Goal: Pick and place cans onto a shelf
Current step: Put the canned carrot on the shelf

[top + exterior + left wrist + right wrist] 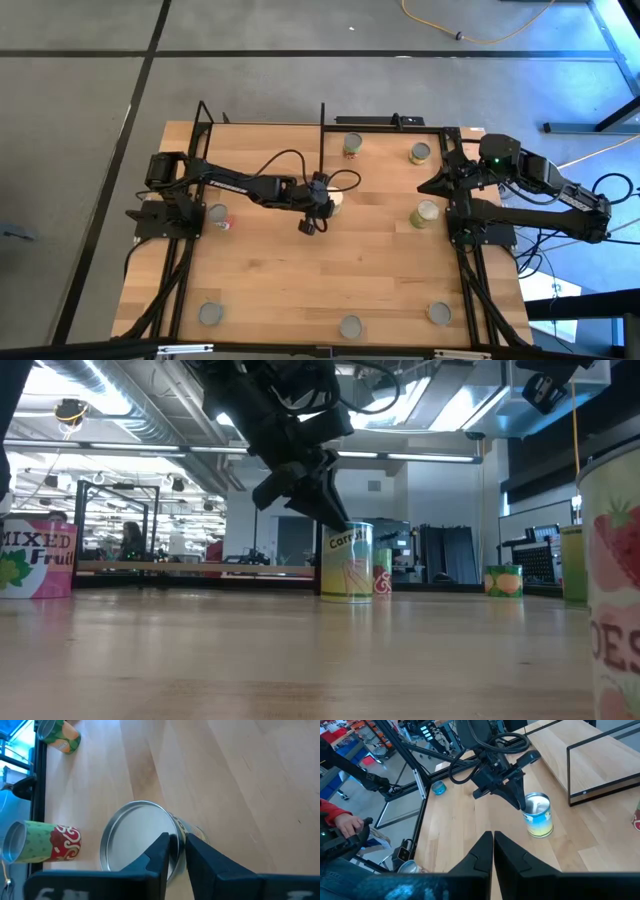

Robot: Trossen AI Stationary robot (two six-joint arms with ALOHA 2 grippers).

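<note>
Seen from above, at about nine o'clock on the large light-wood tabletop [300, 280], a small silver-topped tin with a red-and-white label [219, 215] sits beside the left arm's base. From that base the dark left arm reaches toward the table's centre, where the left gripper [322, 205] is over a yellow-labelled carrot tin with a round silver lid [538, 814]. The left wrist view shows its two dark fingers [161, 851] nearly together, pinching the tin's rim, one finger inside the lid's edge and one outside; the tin stands upright on the wood. Just behind it, toward twelve o'clock, stand the thin black metal rods of the shelf frame [322, 125], and a green-and-red tin [352, 144] sits at the table's far edge. Along the six o'clock edge three grey-topped tins are spaced apart: one at seven o'clock [210, 314], one at six [350, 326], one at five [439, 313]. Further right, a green-labelled tin [420, 153] stands at one o'clock and a pale green tin [425, 213] at three o'clock, just beside the right arm's base. The right gripper [493, 844] is held back above the table's three o'clock side, its fingers pressed together and carrying nothing.
</note>
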